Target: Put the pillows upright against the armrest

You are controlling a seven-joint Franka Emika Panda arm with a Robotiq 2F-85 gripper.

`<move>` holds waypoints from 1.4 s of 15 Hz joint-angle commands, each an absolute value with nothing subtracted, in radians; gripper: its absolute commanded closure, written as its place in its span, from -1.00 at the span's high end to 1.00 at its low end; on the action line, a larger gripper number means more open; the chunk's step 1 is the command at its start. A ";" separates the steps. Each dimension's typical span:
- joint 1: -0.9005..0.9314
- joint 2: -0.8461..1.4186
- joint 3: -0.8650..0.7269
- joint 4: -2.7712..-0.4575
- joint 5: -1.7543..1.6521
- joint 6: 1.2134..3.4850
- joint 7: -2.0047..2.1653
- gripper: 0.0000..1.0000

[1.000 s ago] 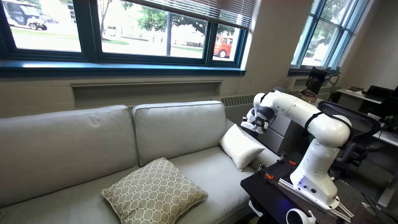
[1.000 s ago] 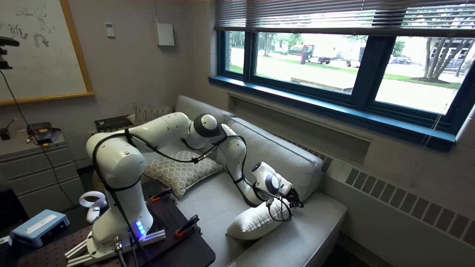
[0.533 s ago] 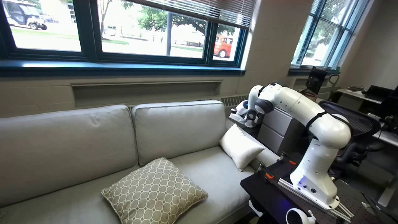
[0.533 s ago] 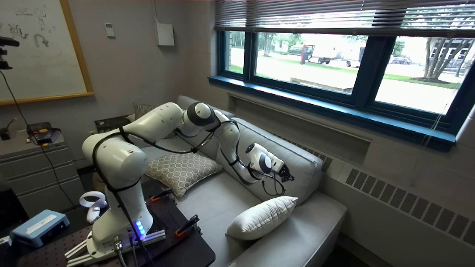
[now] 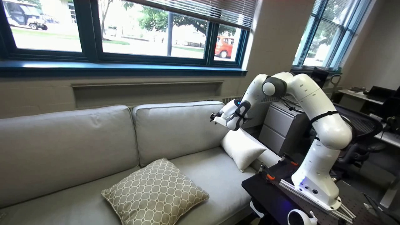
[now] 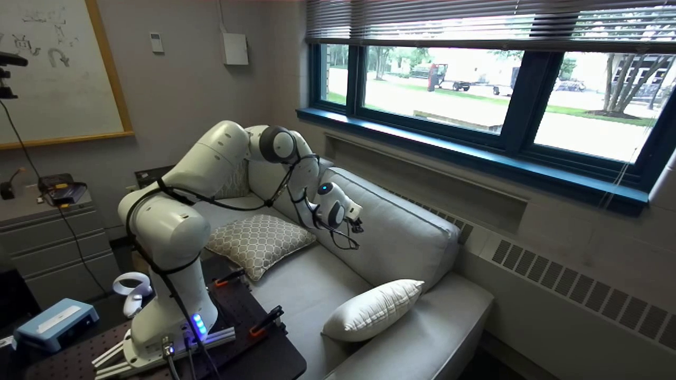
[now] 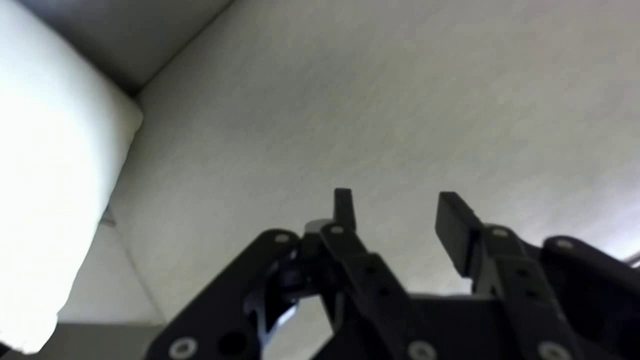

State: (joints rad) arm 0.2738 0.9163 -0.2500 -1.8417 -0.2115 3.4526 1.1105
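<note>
Against the armrest (image 6: pixel 438 327), cream pillow (image 6: pixel 372 311) is propped aslant, and could be toppled if bumped when lattice pillow (image 5: pixel 156 192), flat on the seat (image 5: pixel 215 175), is fetched by the tool (image 7: pixel 395 215), part-spread, nothing held.

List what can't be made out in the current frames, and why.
Cream pillow: top corner behind the arm, in an exterior view; cut off by the left edge in the wrist view.
Lattice pillow: near corner cut off by the bottom edge, in an exterior view.
Far patterned cushion: partly behind the arm, in an exterior view.
Whiteboard writing: too small to read, in an exterior view.
</note>
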 commanded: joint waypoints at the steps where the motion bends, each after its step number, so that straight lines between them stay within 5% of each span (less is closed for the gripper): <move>1: 0.201 0.769 0.010 -2.072 -0.116 3.450 0.915 0.58; 4: 0.163 0.729 0.209 -2.213 -0.040 3.441 0.845 0.97; 12: -0.300 0.852 0.780 -2.335 -0.101 3.225 0.757 1.00; 21: -0.281 0.834 0.753 -2.320 0.229 3.128 0.588 1.00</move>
State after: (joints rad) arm -0.2974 0.8418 0.7523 -2.3258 0.1396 3.1320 0.6592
